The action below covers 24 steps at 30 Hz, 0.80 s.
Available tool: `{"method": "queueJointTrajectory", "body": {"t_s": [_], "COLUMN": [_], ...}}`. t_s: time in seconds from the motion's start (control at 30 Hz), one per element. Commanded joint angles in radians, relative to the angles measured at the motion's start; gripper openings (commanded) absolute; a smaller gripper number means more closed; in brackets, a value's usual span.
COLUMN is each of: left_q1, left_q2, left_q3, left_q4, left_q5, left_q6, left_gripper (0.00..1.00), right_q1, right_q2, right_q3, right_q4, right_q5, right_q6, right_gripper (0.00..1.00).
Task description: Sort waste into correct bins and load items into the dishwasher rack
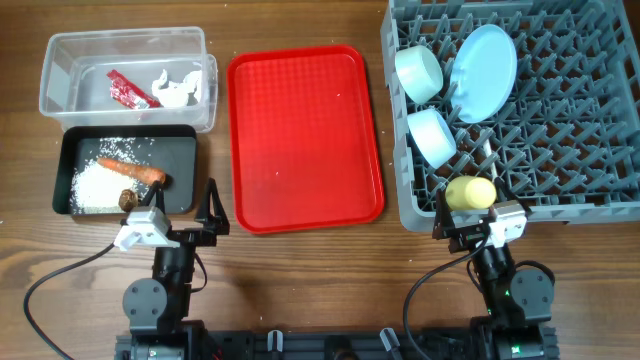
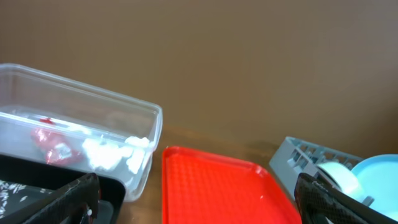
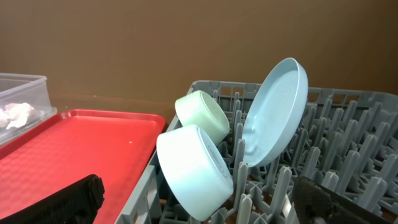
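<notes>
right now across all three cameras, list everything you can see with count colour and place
table: 1, brown wood, under everything
clear tub: 1, clear, far left
red wrapper: 1, red, in the clear tub
crumpled paper: 1, white, in the clear tub
black tray: 1, black, near side of the tub
carrot: 1, orange, in the black tray
rice grains: heap, white, in the black tray
brown lump: 1, brown, in the black tray
red serving tray: 1, red, centre
dishwasher rack: 1, grey, right
bowls: 2, pale mint, on edge in the rack
plate: 1, pale blue, on edge beside them
yellow cup: 1, yellow, rack's near edge
spoon: 1, white, partly hidden among pegs
left gripper: black, open
right gripper: black, open
</notes>
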Motion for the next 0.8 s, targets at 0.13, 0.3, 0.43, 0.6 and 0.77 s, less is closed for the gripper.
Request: {"method": "queueJointTrajectory", "body": {"t_s": [0.13,0.3,0.43,0.6,0.77], "left_q1": [-0.005,-0.005,-0.005,-0.005,-0.005], "left_q2": [-0.065,-0.065,-0.065,-0.065,-0.065], "left_q3": [-0.009,-0.009,-0.009,-0.009,-0.009], "left_q4": [-0.218,-0.216,-0.216,-0.216,-0.216], "left_q5": [-0.016,-0.017,-0.017,-0.017,-0.016], "left_q6": [0.003,0.002,0.002,0.002,0.002], "left_gripper": [1.00,1.00,1.00,1.00,1.00], "right_q1": [0.006,0.006,0.006,0.006,0.006], "right_q2": [-0.009,-0.009,-0.009,-0.009,-0.009], "right_q3": [-0.001,-0.001,-0.001,-0.001,-0.001], "right_q4": [0.005,0.005,0.005,0.005,0.005], "right_q5": [0.010,0.010,0.010,0.010,0.010], "right_q6": [0.003,0.003,0.003,0.003,0.003], "right_gripper": [1.00,1.00,1.00,1.00,1.00]}}
